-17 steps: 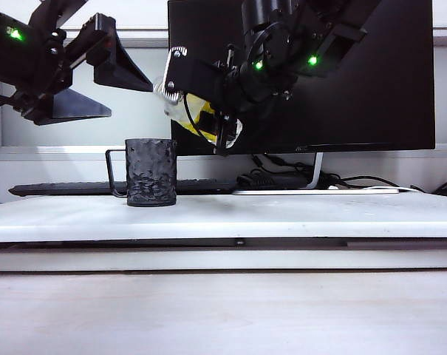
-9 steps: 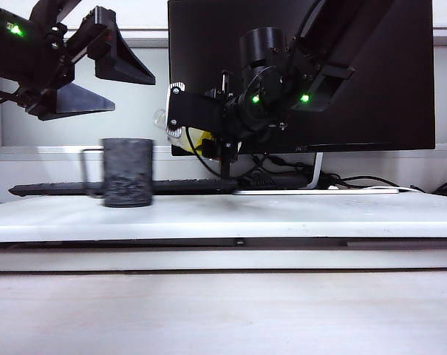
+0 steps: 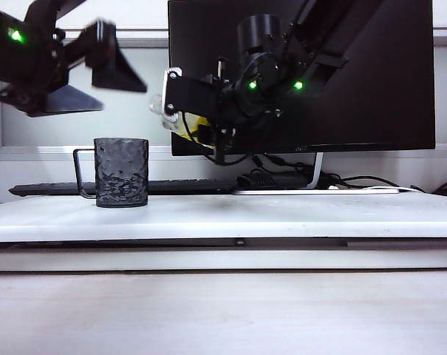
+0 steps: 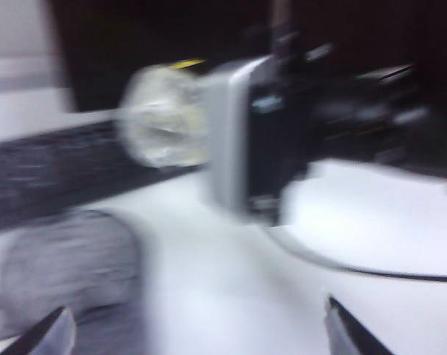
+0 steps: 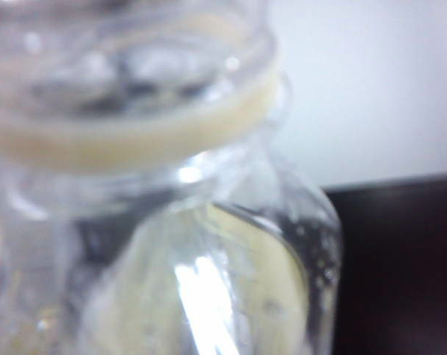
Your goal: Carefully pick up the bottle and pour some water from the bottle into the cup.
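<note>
The cup (image 3: 121,171) now sits further left on the table (image 3: 282,214), as the right gripper (image 3: 180,111) carries the bottle (image 3: 185,122) slightly leftward.

Bottle (image 5: 171,222) blurred, cropped; left hand (image 3: 97,74) motion-smeared.

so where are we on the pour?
Done: the bottle is picked up, gripped by the right claw and held tilted in the air, right of the cup and above it. In hand: lining up; the mouth isn't over the cup, and no stream shows. The left claw hangs open above the cup. Left: the pour itself.
</note>
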